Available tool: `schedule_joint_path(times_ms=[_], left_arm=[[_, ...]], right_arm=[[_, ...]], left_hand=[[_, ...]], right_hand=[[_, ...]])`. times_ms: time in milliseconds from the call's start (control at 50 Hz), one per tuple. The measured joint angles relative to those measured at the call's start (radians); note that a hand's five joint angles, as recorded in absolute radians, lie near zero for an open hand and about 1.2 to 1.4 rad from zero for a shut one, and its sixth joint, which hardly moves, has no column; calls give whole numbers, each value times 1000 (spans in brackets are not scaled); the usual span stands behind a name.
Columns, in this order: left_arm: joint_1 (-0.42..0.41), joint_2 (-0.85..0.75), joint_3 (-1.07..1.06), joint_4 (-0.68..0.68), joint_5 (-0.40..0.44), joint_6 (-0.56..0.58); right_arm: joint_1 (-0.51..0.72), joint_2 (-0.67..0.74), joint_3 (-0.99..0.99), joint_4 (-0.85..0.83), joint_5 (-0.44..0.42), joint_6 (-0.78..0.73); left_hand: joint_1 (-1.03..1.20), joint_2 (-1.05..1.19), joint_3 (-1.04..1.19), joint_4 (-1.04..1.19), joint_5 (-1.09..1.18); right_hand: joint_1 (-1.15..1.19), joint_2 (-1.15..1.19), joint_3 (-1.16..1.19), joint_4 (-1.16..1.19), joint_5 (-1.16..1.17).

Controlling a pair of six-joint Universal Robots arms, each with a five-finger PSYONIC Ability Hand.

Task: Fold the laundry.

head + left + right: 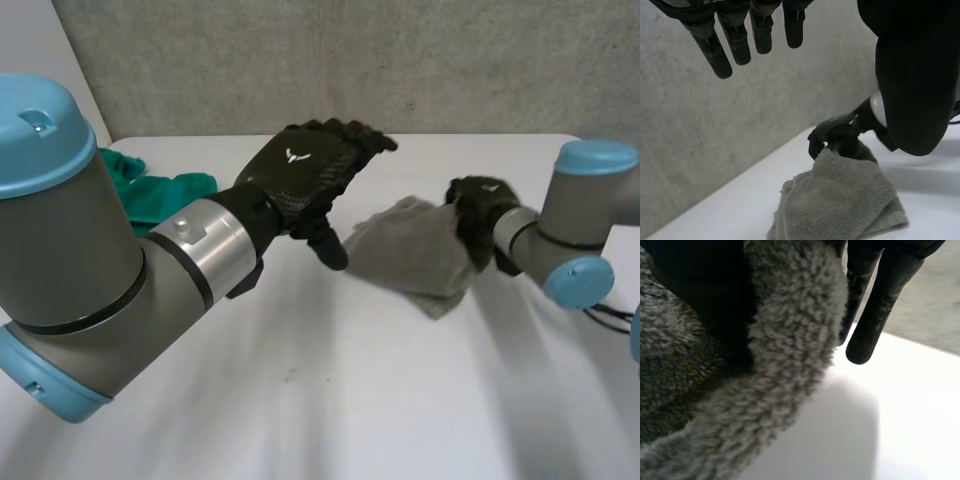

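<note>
Nearest, the left hand (305,180) hangs above the white table (330,390), fingers straight and empty. Beyond it lies the grey towel (410,255), its right edge pinched in the right hand (478,205); a green cloth (165,195) sits farther back left.

My left hand (305,180) was black, with a small white emblem (297,155) on its back. My right hand (480,205) was black, with the same emblem. The towel (415,255) was grey all over, without any pattern. The other cloth (165,192) was green. The table (330,400) was white and the wall (300,60) a speckled grey. My arms (100,270) were grey with light-blue caps (40,130).
</note>
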Motion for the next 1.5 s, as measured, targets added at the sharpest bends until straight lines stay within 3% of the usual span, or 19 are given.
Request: schedule_joint_path(times_ms=[180, 340, 580, 780, 840, 860, 880, 900, 940, 1140, 1220, 1320, 1500], left_arm=[[-16, -42, 61, 9, 47, -23], [-22, -108, 105, -41, 32, -32], [-47, -162, 160, -57, 11, -30], [-60, -192, 179, -54, 8, -31], [-61, -195, 180, -54, 2, -32], [-62, -195, 180, -54, -1, -32], [-62, -195, 180, -54, -1, -32], [-63, -195, 180, -54, -6, -32], [-64, -194, 180, -54, -11, -32], [-68, -182, 175, -56, -20, -31], [-68, -164, 162, -56, -20, -31], [-64, -128, 143, -54, -18, -30], [-54, -94, 134, -50, -21, -27]], right_arm=[[-172, 222, -437, 139, 74, -12], [-286, 380, -737, 203, 151, -61], [-447, 406, -730, 158, 194, -162], [-466, 398, -708, 176, 189, -165], [-463, 396, -706, 203, 177, -165], [-461, 396, -706, 217, 170, -165], [-461, 396, -706, 217, 170, -165], [-456, 394, -704, 253, 154, -166], [-451, 390, -700, 302, 136, -169], [-439, 275, -610, 459, 116, -246], [-450, 165, -521, 466, 146, -372], [-463, 19, -409, 439, 214, -577], [-404, -209, -206, 287, 248, -634]], left_hand=[[0, 0, 0, 0, 0], [0, 0, 0, 0, 0], [0, 0, 0, 0, 0], [0, 0, 0, 0, 0], [0, 0, 0, 0, 0], [0, 0, 0, 0, 0], [0, 0, 0, 0, 0], [0, 0, 0, 0, 0], [0, 0, 0, 0, 0], [0, 0, 0, 0, 0], [0, 0, 0, 0, 0], [0, 0, 0, 0, 0], [0, 0, 0, 0, 0]], right_hand=[[3, 10, 0, 0, 0], [3, 10, 0, 2, 0], [3, 19, 0, 3, 0], [13, 23, 0, 2, 0], [-190, -180, -90, -203, -192], [-438, -466, -309, -459, -444], [-438, -466, -309, -459, -444], [-694, -813, -541, -830, -788], [-733, -907, -582, -934, -867], [-753, -930, -589, -957, -885], [-753, -930, -589, -957, -891], [-753, -930, -589, -957, -891], [-753, -930, -589, -957, -891]])
